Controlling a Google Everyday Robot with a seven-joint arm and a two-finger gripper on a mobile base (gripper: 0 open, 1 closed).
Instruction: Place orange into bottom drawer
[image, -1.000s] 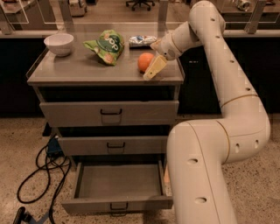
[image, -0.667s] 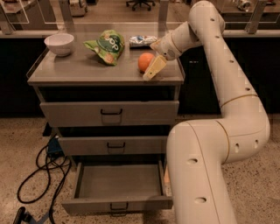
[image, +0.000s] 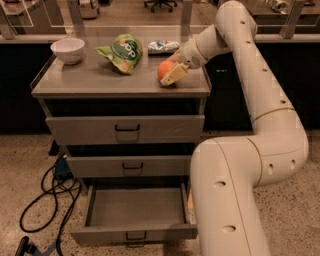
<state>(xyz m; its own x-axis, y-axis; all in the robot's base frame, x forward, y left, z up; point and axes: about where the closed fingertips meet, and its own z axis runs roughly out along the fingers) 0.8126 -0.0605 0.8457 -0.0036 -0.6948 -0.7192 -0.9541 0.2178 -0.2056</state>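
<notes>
Orange had not shifted over the last second: it sat at the same spot near the right front edge of the cabinet's top surface, not yet lifted. Gripper stayed against the fruit's right side, one cream pad across its front. Whether the jaws pinched it or stood spread could not be told. Judged: grasp being settled, transfer not begun. Bottom drawer stood pulled out, with a bare grey metal floor, low front panel and small black handle. Orange was round, smooth and bright. Green snack bag was crinkled and glossy. White bowl was smooth. Surface was matte grey.
</notes>
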